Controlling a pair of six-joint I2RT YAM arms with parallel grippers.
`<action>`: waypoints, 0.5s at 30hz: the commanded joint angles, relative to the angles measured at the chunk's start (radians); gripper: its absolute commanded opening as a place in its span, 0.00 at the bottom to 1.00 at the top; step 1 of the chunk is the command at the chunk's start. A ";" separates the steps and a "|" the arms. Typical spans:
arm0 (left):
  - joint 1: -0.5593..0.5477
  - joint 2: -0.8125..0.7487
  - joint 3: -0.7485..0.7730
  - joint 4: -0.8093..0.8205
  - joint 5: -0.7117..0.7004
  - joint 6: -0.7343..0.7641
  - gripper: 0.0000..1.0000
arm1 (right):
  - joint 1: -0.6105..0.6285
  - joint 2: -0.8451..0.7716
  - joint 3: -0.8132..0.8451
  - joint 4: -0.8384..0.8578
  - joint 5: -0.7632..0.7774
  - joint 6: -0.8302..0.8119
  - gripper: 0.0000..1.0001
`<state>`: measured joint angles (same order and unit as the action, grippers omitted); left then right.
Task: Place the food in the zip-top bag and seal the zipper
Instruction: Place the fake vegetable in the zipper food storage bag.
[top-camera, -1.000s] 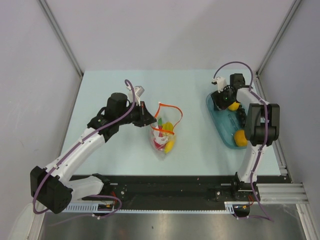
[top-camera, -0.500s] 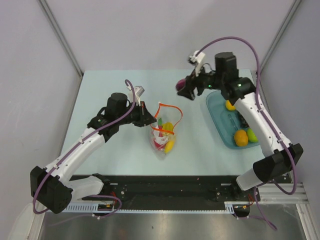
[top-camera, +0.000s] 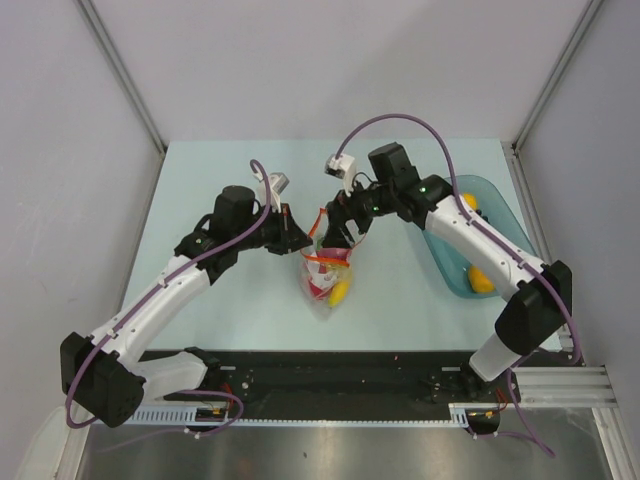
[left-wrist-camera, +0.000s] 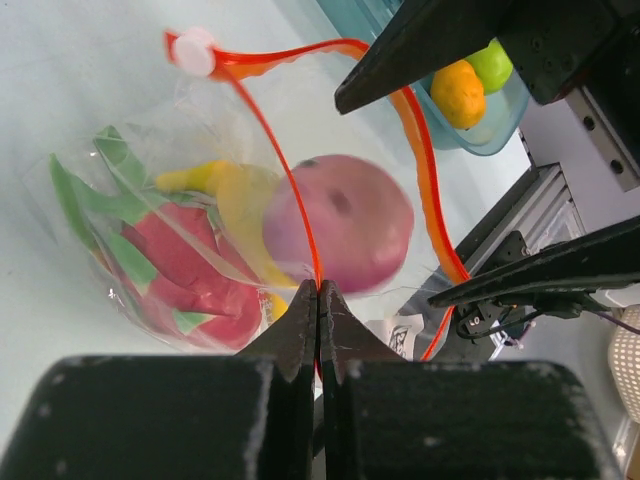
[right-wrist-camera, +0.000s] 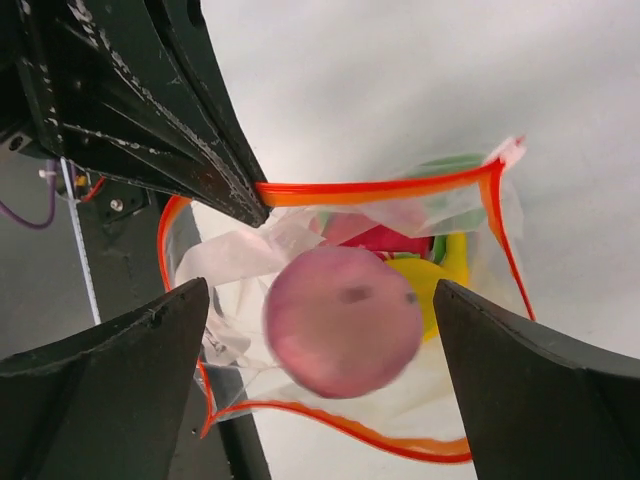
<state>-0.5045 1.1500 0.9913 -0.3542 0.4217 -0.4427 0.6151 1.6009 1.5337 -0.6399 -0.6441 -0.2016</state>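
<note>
Crinkly zip-top bag (right-wrist-camera: 235, 260) has thin zipper (right-wrist-camera: 370, 188) pinched in left hand (left-wrist-camera: 319, 290); right hand (right-wrist-camera: 320, 287) gapes wide over round purple ball (right-wrist-camera: 343, 320).

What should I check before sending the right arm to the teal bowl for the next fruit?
1. The left gripper is shut on the zipper, holding the zip-top bag by its mouth edge: ok.
2. The bag mouth is spread wide: ok.
3. The right gripper is open over the mouth and holds nothing: ok.
4. The purple ball is fully down inside the bag: cannot tell; it is blurred, within the zipper loop.
5. Fruit is waiting in the teal bowl: ok, an orange fruit and a green fruit.
</note>
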 joint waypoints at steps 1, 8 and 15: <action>-0.002 -0.022 0.032 0.017 0.000 0.021 0.01 | -0.098 -0.084 0.032 0.037 -0.049 0.066 1.00; -0.002 -0.024 0.044 0.017 -0.003 0.025 0.01 | -0.467 -0.079 0.042 -0.017 -0.013 0.030 1.00; -0.002 -0.013 0.033 0.034 0.000 0.018 0.01 | -0.745 0.017 -0.043 0.023 0.236 -0.065 0.98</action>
<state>-0.5045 1.1500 0.9913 -0.3538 0.4217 -0.4423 -0.0425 1.5612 1.5211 -0.6331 -0.5526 -0.1989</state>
